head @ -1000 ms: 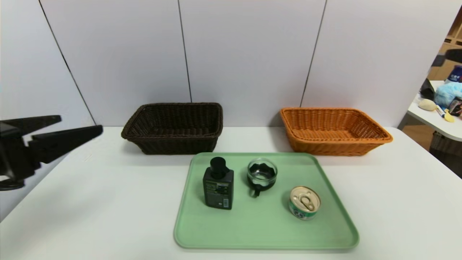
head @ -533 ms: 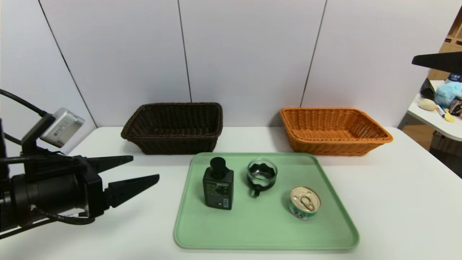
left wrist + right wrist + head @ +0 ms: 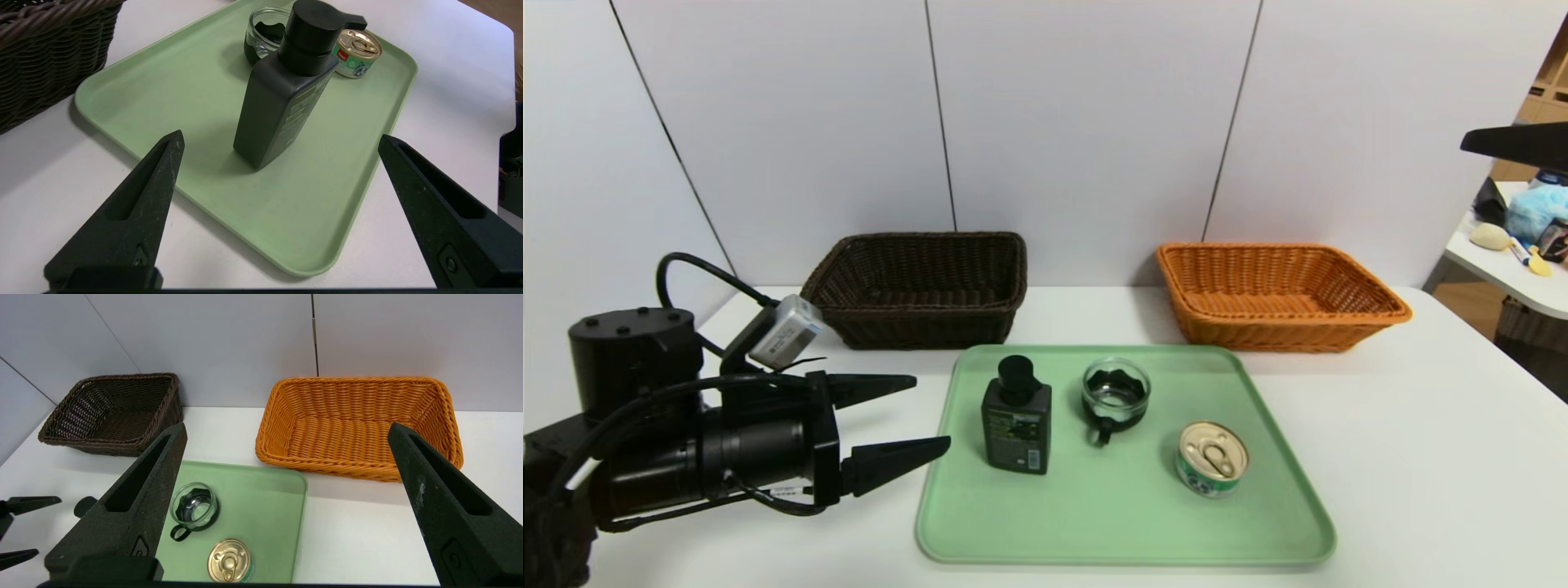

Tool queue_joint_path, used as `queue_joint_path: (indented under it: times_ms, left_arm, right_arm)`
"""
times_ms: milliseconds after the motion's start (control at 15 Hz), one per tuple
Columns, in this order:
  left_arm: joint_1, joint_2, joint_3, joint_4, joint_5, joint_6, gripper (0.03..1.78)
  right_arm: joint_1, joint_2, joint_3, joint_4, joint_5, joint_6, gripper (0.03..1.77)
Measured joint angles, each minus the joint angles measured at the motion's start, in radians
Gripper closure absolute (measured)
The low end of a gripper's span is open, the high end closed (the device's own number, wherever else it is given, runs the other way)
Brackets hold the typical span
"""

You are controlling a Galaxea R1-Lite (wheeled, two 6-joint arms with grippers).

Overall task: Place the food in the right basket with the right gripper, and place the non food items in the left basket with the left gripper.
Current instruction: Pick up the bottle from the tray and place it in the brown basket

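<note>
From here, nothing is sorted: the black pump bottle (image 3: 1017, 429), glass cup with black handle (image 3: 1116, 392) and pull-tab tin can (image 3: 1213, 459) all stand on the green tray (image 3: 1127, 523). Behind the tray, the dark brown basket (image 3: 923, 327) and orange wicker basket (image 3: 1282, 335) hold nothing. The left gripper (image 3: 933, 413), beside the tray, is wide open and empty, probably going for the bottle. The right gripper (image 3: 287, 430), also spread wide and empty, hangs up right of the tray.
</note>
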Motion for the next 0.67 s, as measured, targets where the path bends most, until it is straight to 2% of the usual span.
queue_joint_path:
  times_ms: [200,400,667]
  left_arm:
    - [-0.007,0.164,0.038,-0.243,-0.064,0.01,0.12]
    - [-0.025,0.309,0.034,-0.432,-0.084,0.013,0.12]
    - [-0.048,0.417,-0.04,-0.471,-0.093,0.013,0.12]
  right_arm:
    - [0.0,-0.011,0.003,0.007,-0.002,0.001,0.1]
    - [0.001,-0.027,0.021,0.009,-0.003,0.001,0.1]
    - [0.001,-0.059,0.038,0.016,-0.006,-0.001,0.1]
